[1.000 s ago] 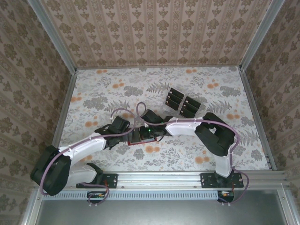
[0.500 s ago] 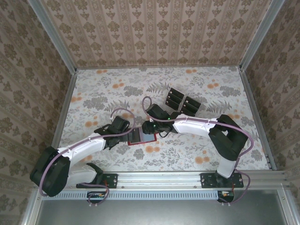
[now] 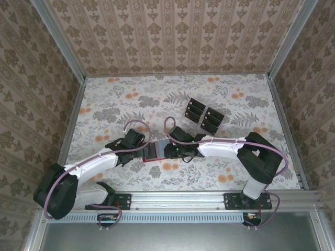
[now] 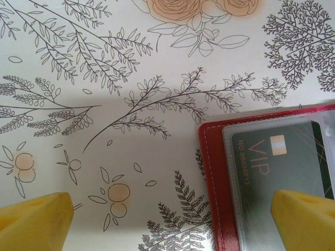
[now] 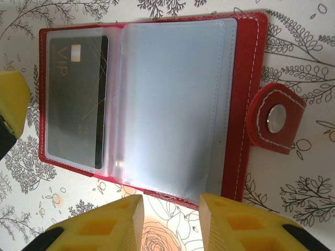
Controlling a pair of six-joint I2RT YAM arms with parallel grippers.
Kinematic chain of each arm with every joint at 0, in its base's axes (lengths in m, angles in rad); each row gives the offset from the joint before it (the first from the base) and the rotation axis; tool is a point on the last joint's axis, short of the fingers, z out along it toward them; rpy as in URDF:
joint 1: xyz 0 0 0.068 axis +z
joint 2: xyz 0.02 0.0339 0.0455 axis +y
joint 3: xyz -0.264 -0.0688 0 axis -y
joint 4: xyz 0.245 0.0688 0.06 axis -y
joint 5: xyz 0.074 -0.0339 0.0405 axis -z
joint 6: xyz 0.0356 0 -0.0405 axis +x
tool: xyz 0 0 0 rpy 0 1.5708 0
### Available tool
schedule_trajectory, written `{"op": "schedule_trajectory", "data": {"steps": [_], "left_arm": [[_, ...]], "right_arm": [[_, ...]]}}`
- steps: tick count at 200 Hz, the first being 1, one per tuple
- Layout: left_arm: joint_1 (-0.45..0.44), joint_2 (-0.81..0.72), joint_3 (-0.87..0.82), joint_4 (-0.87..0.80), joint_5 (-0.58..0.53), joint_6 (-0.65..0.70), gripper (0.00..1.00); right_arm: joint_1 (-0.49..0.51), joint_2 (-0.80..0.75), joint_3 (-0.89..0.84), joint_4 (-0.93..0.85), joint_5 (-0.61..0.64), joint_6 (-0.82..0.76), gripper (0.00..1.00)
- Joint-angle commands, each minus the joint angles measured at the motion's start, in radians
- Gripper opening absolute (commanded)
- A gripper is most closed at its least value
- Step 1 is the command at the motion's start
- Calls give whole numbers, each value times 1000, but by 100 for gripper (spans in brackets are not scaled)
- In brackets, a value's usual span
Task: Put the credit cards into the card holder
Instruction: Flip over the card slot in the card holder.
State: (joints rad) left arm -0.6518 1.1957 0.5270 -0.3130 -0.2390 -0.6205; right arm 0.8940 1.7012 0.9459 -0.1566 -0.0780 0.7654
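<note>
The card holder [image 5: 178, 104] lies open and flat on the flowered table [image 3: 104, 112], toward the near middle, between the two grippers, with its snap tab [image 5: 276, 120] flung outward; one black card [image 5: 76, 99] marked VIP sits inside a clear sleeve. The other credit cards [image 3: 196, 110] stand in a clear tray [image 3: 205, 115] farther back and to the right, well apart from the wallet. By the look of them the cards are light, stiff and slick, so a gentle pinch across the flat faces near one short end should suit, leaving the other end free to enter a sleeve. The wallet looks soft and light, its glossy sleeves limp, and it may slide or fold unless its red cover is pinned. The left gripper [image 4: 167, 219] has its fingers spread wide, one yellow fingertip [image 4: 303, 217] by the card-bearing end of the wallet; whether it touches I cannot tell. The right gripper [image 5: 170, 225] hovers just beside one wallet edge, fingers partly apart, pinching nothing. Both arms crowd the wallet, and the tab could snag a finger
</note>
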Motion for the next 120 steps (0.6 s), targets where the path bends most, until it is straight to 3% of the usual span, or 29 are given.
{"op": "schedule_trajectory", "data": {"steps": [1, 120], "left_arm": [[7, -10, 13, 2, 9, 10, 100], [8, -7, 2, 13, 7, 7, 100]], "right_arm": [[6, 14, -18, 34, 13, 35, 33], [8, 49, -15, 42, 16, 42, 33]]}}
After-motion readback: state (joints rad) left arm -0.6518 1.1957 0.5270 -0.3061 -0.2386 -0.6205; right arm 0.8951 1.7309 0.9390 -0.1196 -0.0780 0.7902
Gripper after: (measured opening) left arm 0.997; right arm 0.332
